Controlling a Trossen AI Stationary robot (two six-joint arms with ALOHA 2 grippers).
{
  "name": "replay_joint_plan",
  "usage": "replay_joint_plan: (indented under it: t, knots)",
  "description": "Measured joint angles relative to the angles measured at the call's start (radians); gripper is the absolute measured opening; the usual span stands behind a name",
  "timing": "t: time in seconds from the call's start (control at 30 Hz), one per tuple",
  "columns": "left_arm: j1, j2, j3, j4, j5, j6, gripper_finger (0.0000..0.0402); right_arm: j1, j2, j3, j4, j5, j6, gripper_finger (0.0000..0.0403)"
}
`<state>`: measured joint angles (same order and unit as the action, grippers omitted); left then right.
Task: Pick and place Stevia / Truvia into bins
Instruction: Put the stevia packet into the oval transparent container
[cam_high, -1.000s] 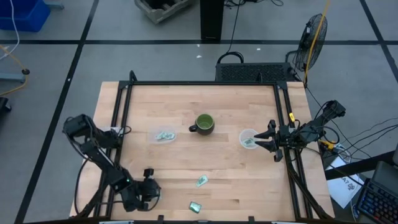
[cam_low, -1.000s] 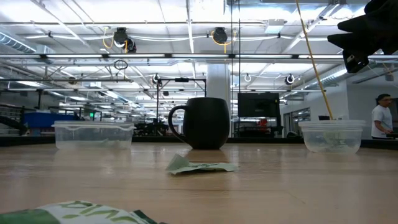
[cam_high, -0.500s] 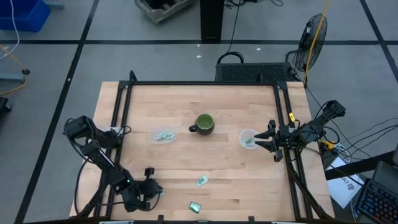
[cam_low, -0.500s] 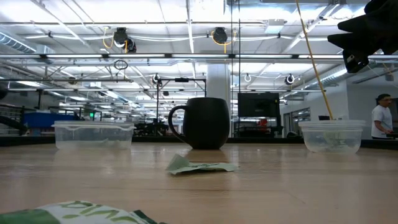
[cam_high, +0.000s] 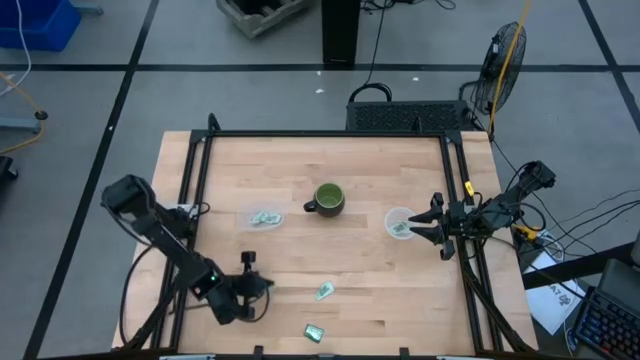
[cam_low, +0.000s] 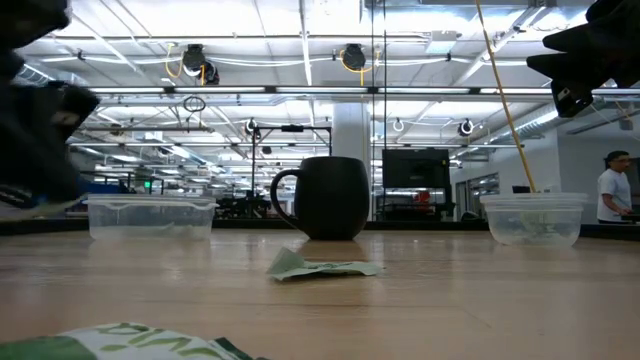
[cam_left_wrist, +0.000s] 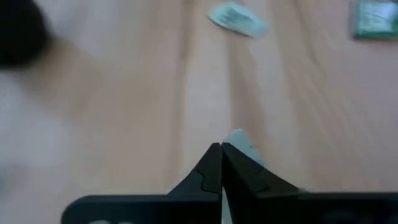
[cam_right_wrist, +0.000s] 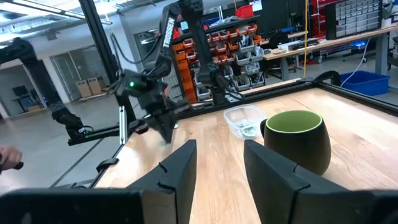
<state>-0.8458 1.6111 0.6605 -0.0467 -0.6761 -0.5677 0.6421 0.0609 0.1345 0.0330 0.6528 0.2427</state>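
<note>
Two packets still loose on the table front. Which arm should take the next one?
Left. The left gripper is right beside the loose packets, though it seems to pinch one already. The right gripper waits open by the right bin.

A dark green mug (cam_high: 329, 199) stood near the middle of the wooden table (cam_high: 380, 290); a fan (cam_high: 505, 55) stood beyond its far right corner.

Left gripper (cam_high: 262, 284) raised, fingers (cam_left_wrist: 211, 171) pressed together on a packet (cam_left_wrist: 239, 140). Right gripper (cam_high: 418, 222) waits, fingers apart.
</note>
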Motion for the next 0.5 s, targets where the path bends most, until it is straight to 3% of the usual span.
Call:
replay_joint_plan:
  t: [0.23, 0.37, 0.5]
  knots:
    - [0.087, -0.221, 0.001, -0.198, -0.105, 0.162, 0.0011, 0.000, 0.000, 0.000, 0.000, 0.000, 0.000, 0.0126]
    - [0.141, -0.352, 0.001, -0.390, -0.223, 0.137, 0.0005, 0.000, 0.000, 0.000, 0.000, 0.000, 0.000, 0.0126]
    - [0.217, -0.441, 0.001, -0.556, -0.250, 0.071, 0.0018, 0.000, 0.000, 0.000, 0.000, 0.000, 0.000, 0.0126]
